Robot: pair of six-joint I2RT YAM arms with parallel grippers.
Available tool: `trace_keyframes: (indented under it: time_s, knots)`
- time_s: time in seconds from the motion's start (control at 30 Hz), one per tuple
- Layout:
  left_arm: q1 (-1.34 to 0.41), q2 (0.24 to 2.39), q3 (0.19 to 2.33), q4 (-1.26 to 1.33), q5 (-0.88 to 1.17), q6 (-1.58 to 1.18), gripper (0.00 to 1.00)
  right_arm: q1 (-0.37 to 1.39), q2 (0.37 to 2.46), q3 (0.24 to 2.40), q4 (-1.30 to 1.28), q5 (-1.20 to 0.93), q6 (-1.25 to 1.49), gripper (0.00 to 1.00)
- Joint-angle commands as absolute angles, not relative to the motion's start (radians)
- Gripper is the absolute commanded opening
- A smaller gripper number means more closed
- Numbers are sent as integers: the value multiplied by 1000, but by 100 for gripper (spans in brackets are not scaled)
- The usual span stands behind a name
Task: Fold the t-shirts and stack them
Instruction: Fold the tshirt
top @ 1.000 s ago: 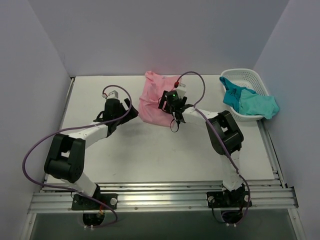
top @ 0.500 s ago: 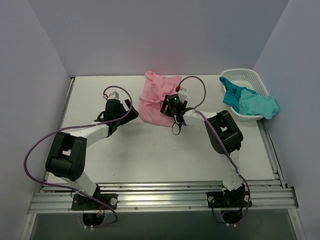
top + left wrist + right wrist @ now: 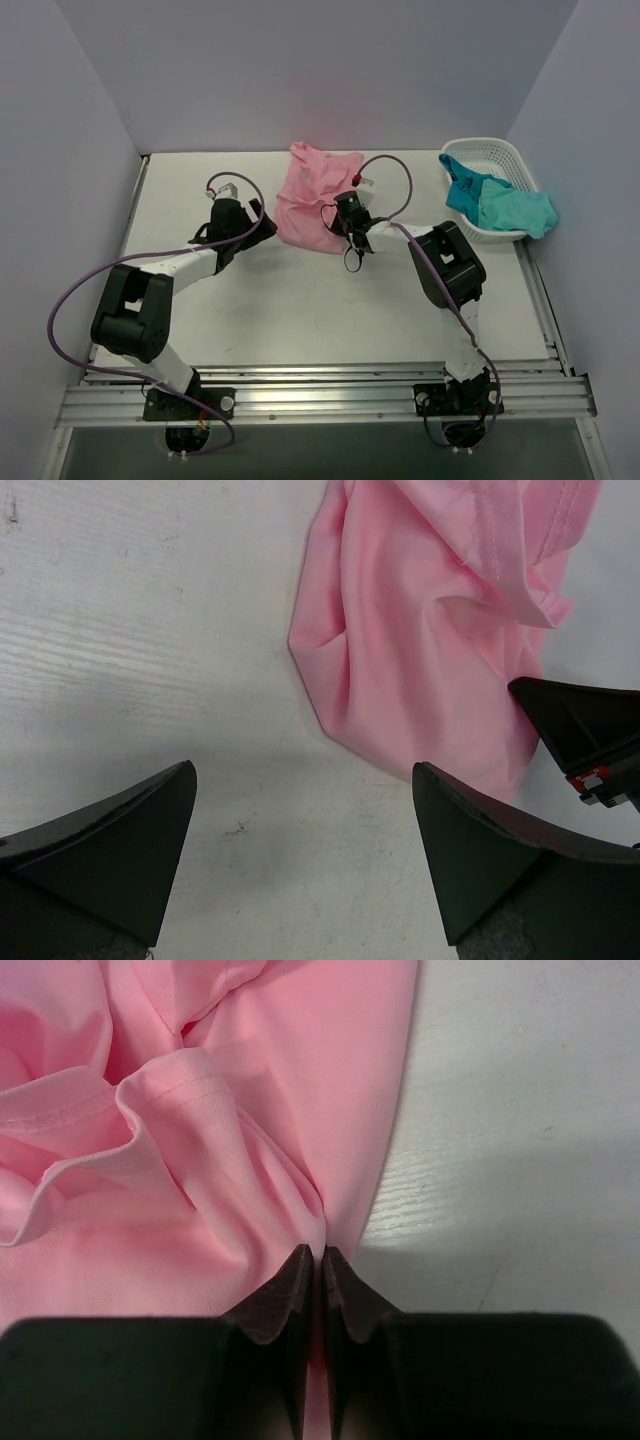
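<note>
Pinching the crumpled pink t-shirt (image 3: 200, 1160) mid-table in the right gripper (image 3: 312, 1260), jaws narrow, we are hovering the left gripper (image 3: 302, 770) beside it, jaws wide and empty. Nothing is folded yet; teal t-shirts (image 3: 500, 205) are lying in the basket (image 3: 485, 145).

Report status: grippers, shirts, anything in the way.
Right gripper shut on pink shirt edge. Left gripper open, empty. Teal shirts in basket. Nothing blocking.

The right tool (image 3: 312, 1255), closed, pinches a fold of the pink t-shirt (image 3: 190, 1190).
</note>
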State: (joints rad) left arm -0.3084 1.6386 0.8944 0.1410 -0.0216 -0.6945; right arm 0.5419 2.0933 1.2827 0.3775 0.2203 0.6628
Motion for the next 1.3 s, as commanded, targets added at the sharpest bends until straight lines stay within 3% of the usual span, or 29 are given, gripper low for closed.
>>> trace_keyframes:
  time_s: [0.0, 0.63, 0.93, 1.03, 1.07, 1.1, 1.17, 1.27]
  knots:
    - [-310, 1614, 899, 199, -26, -681, 98, 535, 2088, 1273, 358, 232, 666, 3]
    - [-314, 1588, 893, 198, -26, -698, 98, 600, 1678, 1134, 161, 408, 673, 0]
    - [-325, 1574, 903, 173, -40, -686, 98, 732, 1588, 976, 109, 580, 788, 0]
    - [-328, 1582, 910, 167, -41, -683, 98, 770, 1615, 950, 43, 603, 839, 41]
    - [-330, 1585, 914, 167, -40, -683, 98, 773, 1624, 921, 29, 607, 866, 64]
    - [-334, 1591, 916, 167, -43, -684, 98, 779, 1626, 904, 29, 612, 879, 73]
    - [-339, 1598, 922, 172, -46, -687, 98, 778, 1625, 874, 44, 612, 888, 83]
    - [-353, 1612, 934, 173, -51, -689, 99, 775, 1624, 900, 38, 626, 881, 84]
